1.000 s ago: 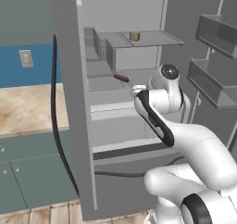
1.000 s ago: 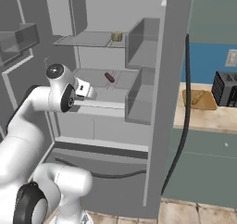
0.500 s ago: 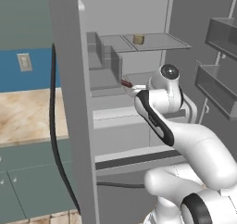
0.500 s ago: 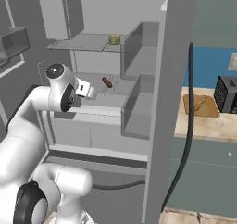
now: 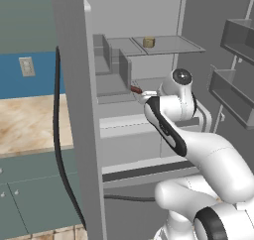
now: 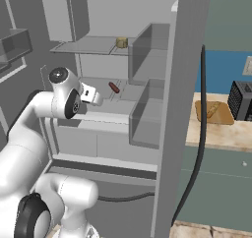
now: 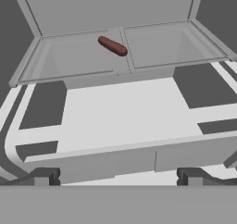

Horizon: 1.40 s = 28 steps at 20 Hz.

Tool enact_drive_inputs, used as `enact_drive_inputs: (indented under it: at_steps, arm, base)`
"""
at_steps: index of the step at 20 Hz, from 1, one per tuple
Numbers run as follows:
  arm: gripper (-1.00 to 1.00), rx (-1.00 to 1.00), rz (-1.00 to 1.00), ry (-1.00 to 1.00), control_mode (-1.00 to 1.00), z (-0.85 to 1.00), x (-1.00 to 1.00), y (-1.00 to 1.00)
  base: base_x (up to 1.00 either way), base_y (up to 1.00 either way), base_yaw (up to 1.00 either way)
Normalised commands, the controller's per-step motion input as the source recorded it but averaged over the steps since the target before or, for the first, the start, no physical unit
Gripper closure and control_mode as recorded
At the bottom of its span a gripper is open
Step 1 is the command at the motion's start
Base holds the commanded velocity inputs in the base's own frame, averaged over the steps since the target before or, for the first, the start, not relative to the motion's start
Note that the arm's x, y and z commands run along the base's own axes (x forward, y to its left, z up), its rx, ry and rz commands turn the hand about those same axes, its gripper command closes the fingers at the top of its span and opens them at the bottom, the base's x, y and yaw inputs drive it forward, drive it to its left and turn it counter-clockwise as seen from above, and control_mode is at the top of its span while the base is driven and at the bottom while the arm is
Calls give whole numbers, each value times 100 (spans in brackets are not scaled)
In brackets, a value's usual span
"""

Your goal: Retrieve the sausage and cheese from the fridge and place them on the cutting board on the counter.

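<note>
Change: the tool [image 7: 118,174] has come closer to the sausage [image 7: 112,46] at the frame's upper middle.
Tool: open, holding nothing.
Meaning: grab comes next.

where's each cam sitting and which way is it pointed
Left base view: behind the arm to its left, facing into the open fridge; white arm rises at lower right; counter at left.
Right base view: behind to its right, same fridge; arm at lower left; cutting board at right.
Hand view: on the hand, looking along the pincer at a shelf.
All three share the sausage; both base views share the cheese.
</note>
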Motion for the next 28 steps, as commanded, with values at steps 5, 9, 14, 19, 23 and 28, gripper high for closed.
enact_drive_inputs:
  at_steps: [5, 9, 14, 19, 23, 28]
  arm:
    - [-100, 0, 0, 0, 100, 0, 0, 0]
    - [-100, 0, 0, 0, -100, 0, 0, 0]
    - [-100, 0, 0, 0, -100, 0, 0, 0]
    - [-100, -2, 0, 0, -100, -4, 3, 4]
    - [-100, 6, 22, 0, -100, 1, 34, -12]
    - [-100, 9, 29, 1, -100, 10, 43, -10]
  base:
    - [0, 0, 0]
    - [0, 0, 0]
    - [0, 0, 0]
    - [0, 0, 0]
    - [0, 0, 0]
    - [0, 0, 0]
